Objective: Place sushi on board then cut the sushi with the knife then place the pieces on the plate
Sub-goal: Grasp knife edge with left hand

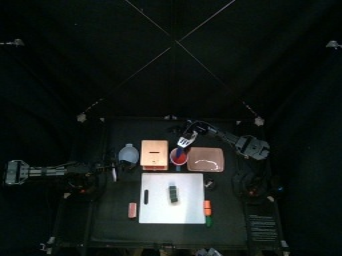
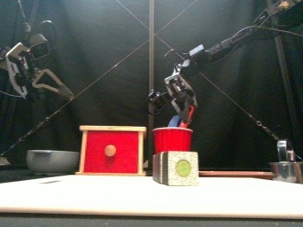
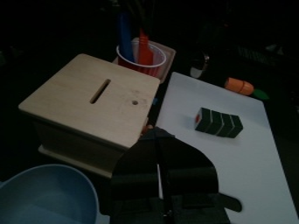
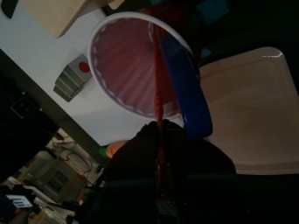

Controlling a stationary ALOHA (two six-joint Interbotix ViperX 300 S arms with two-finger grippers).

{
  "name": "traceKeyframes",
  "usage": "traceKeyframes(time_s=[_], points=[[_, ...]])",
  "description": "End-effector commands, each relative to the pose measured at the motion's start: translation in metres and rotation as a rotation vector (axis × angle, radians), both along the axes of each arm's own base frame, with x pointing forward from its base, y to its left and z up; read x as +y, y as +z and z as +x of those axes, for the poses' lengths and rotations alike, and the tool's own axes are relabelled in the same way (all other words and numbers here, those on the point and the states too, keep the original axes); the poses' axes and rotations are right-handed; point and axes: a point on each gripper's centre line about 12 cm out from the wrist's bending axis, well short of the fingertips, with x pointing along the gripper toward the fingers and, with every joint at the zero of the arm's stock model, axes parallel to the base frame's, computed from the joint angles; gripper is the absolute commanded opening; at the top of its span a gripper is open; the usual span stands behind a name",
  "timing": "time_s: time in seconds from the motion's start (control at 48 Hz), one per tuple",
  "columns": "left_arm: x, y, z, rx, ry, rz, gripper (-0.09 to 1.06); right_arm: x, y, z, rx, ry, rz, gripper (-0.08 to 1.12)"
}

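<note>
The dark green sushi roll (image 1: 175, 192) (image 2: 178, 168) (image 3: 219, 122) lies on the white cutting board (image 1: 167, 215). Behind the board stands the red cup (image 1: 181, 148) (image 2: 173, 140) (image 3: 142, 57) with the blue knife (image 4: 187, 87) and the red knife (image 4: 158, 87) in it. My right gripper (image 1: 191, 133) (image 2: 175, 93) (image 4: 160, 131) hangs right over the cup, shut on the red knife's handle. The pink tray (image 1: 207, 158) (image 4: 251, 96) lies to the right of the cup. My left gripper (image 1: 96, 176) (image 2: 38, 78) (image 3: 162, 140) rests raised at the left, shut and empty.
The wooden box (image 1: 156, 152) (image 2: 112, 151) (image 3: 93, 101) stands just left of the cup, with the blue-grey bowl (image 1: 128, 155) (image 2: 52, 160) further left. Small toys (image 1: 130, 208) (image 1: 207, 208) lie beside the board. A metal cutter (image 2: 284, 168) sits far right.
</note>
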Motion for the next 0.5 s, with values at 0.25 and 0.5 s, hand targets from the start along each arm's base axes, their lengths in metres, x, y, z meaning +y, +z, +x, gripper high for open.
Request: traceKeyframes(time_s=[0.25,0.5], points=[[0.001,0.004,0.002,-0.011,0.003,0.000,-0.02,0.005,0.032,-0.002,-0.016,-0.008,-0.020,0.33],[0.001,0.005,0.002,-0.014,0.003,0.001,-0.02,0.004,0.053,-0.002,-0.053,-0.009,-0.050,0.33]])
